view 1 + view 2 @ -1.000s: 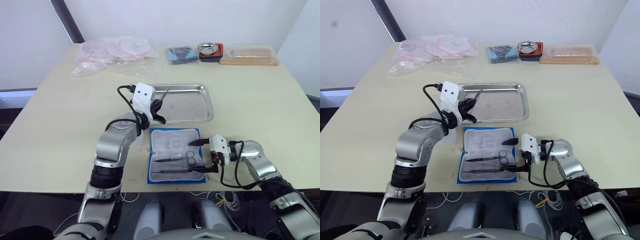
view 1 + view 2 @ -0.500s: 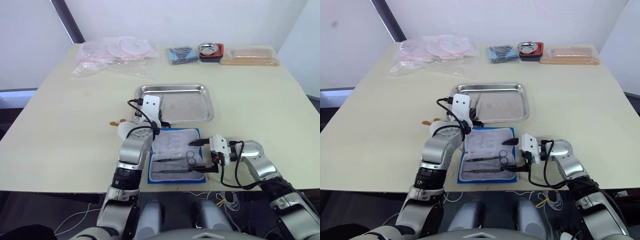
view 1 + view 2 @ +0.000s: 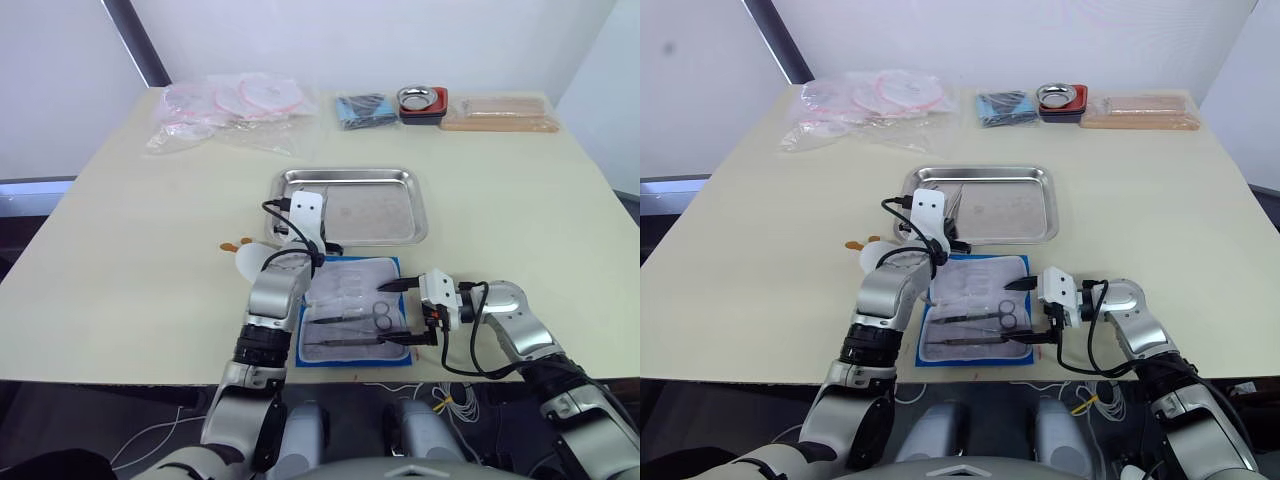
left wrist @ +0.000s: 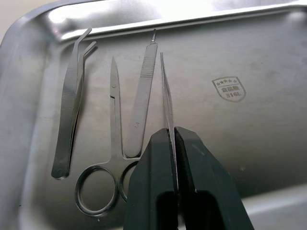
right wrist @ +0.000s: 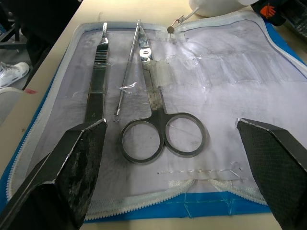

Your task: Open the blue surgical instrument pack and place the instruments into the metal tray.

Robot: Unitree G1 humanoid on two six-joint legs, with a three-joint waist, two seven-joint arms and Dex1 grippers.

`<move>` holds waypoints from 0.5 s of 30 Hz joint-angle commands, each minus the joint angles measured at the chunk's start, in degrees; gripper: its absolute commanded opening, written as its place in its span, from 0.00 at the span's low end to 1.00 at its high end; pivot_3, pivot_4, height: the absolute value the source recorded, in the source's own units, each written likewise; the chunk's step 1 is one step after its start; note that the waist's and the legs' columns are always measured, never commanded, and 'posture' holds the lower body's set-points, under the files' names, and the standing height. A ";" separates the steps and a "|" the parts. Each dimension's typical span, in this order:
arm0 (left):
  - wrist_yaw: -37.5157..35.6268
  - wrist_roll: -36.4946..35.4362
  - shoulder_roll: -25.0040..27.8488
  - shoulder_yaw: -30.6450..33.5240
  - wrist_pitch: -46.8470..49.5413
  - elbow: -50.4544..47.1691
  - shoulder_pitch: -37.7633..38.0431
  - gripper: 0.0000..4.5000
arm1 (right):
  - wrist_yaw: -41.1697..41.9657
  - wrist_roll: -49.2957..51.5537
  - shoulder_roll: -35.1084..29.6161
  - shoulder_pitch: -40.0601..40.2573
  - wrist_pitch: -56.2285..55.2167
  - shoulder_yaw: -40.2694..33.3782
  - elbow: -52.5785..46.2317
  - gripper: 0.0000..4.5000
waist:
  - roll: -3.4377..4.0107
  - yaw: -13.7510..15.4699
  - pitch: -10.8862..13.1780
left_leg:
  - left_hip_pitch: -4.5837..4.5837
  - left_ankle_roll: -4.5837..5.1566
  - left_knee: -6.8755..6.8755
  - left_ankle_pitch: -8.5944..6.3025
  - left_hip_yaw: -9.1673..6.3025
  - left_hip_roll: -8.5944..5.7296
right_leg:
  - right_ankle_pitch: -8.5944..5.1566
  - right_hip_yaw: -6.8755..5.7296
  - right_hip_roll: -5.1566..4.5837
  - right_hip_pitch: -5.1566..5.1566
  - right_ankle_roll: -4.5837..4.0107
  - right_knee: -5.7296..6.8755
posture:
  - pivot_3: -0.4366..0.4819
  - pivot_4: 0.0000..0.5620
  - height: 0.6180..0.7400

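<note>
The blue surgical instrument pack (image 3: pixel 355 285) lies open near the table's front edge, white lining up. In it lie ring-handled scissors (image 5: pixel 153 120), a thin probe (image 5: pixel 128 67) and a flat-handled tool (image 5: pixel 97 76). Just behind it sits the metal tray (image 3: pixel 375 215), holding curved forceps (image 4: pixel 72 96), scissors (image 4: pixel 114 139) and a scalpel handle (image 4: pixel 143 96). My left gripper (image 4: pixel 172 132) hovers over the tray's near-left corner, shut on a thin silver instrument (image 4: pixel 165 91) that points into the tray. My right gripper (image 3: pixel 395 312) stands open at the pack's right edge, its fingers either side of the scissors.
Clear plastic bags (image 3: pixel 230 105) lie at the back left. A dark blue cloth bundle (image 3: pixel 362 107), a small metal bowl in a red-black dish (image 3: pixel 422 100) and a wooden board (image 3: pixel 497 112) line the back edge. A white and orange object (image 3: pixel 240 258) sits left of the pack.
My left arm's elbow has swung in from the left toward the pack, while its gripper stays over the tray's near-left corner with the thin instrument. The right arm has not moved.
</note>
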 commanded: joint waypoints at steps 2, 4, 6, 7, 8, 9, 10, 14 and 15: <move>0.00 0.27 0.09 0.38 -0.99 -0.80 -0.69 0.43 | 0.01 -5.53 -1.29 3.49 2.26 4.16 3.78 1.00 | 0.01 0.02 -0.02 | 0.01 0.00 0.00 0.00 0.00 0.00 | 0.00 -0.01 0.00 0.01 0.00 0.00 | 0.48 0.27 1.00; -0.34 0.10 0.14 0.35 -0.75 -1.17 -0.74 0.62 | -0.03 -5.56 -1.22 3.42 2.24 4.21 3.88 1.00 | 0.01 0.03 -0.02 | 0.03 0.00 0.00 0.00 -0.01 -0.02 | 0.00 -0.01 -0.02 0.04 0.01 0.00 | 0.48 0.27 1.00; -1.05 -0.30 0.31 0.36 -0.82 -2.12 -0.76 0.82 | -0.06 -5.64 -1.12 3.23 2.12 4.28 4.11 1.00 | 0.01 0.03 -0.02 | 0.05 0.00 0.00 0.00 -0.01 -0.03 | 0.00 -0.01 -0.03 0.06 0.01 0.00 | 0.48 0.27 1.00; -1.32 -0.29 0.49 0.25 -0.76 -2.84 -0.77 0.92 | -0.04 -5.67 -1.09 3.14 2.02 4.29 4.24 1.00 | 0.01 0.03 -0.02 | 0.05 0.00 0.00 0.00 -0.01 -0.03 | 0.00 -0.01 -0.03 0.06 0.01 0.00 | 0.48 0.27 1.00; -1.53 -0.32 0.62 0.23 -0.70 -3.40 -0.77 0.96 | -0.05 -5.70 -1.04 3.04 1.95 4.31 4.37 1.00 | 0.01 0.01 -0.02 | 0.05 -0.01 0.00 0.00 -0.01 -0.03 | 0.00 -0.01 -0.03 0.06 0.01 0.00 | 0.48 0.27 1.00; -1.76 -0.51 0.62 0.36 -0.72 -3.83 -0.76 1.00 | -0.06 -5.73 -0.97 2.93 1.94 4.33 4.49 1.00 | 0.01 -0.01 -0.01 | 0.04 0.00 0.00 0.00 -0.01 -0.03 | 0.00 -0.02 -0.03 0.05 0.01 0.00 | 0.48 0.27 1.00; -1.95 -0.79 0.55 0.57 -0.87 -4.45 -0.70 1.00 | -0.07 -5.75 -0.90 2.84 1.89 4.35 4.61 1.00 | 0.01 -0.03 -0.01 | 0.04 -0.01 0.00 0.00 0.00 -0.03 | 0.00 -0.01 -0.03 0.05 0.01 -0.01 | 0.48 0.27 1.00; -3.78 -0.87 1.61 -0.02 -1.87 -7.02 -0.15 1.00 | -0.18 -5.82 -0.62 2.59 1.70 4.39 5.04 1.00 | 0.00 -0.10 -0.01 | 0.03 -0.01 -0.01 0.00 0.01 -0.03 | 0.00 0.02 -0.04 0.04 0.01 -0.03 | 0.48 0.27 1.00; -4.59 -0.95 2.15 -0.18 -2.32 -7.81 0.07 1.00 | -0.18 -5.81 -0.59 2.58 1.68 4.39 5.04 1.00 | 0.00 -0.11 -0.01 | 0.04 -0.01 -0.01 0.00 0.01 -0.03 | 0.00 0.03 -0.04 0.04 0.01 -0.03 | 0.48 0.27 1.00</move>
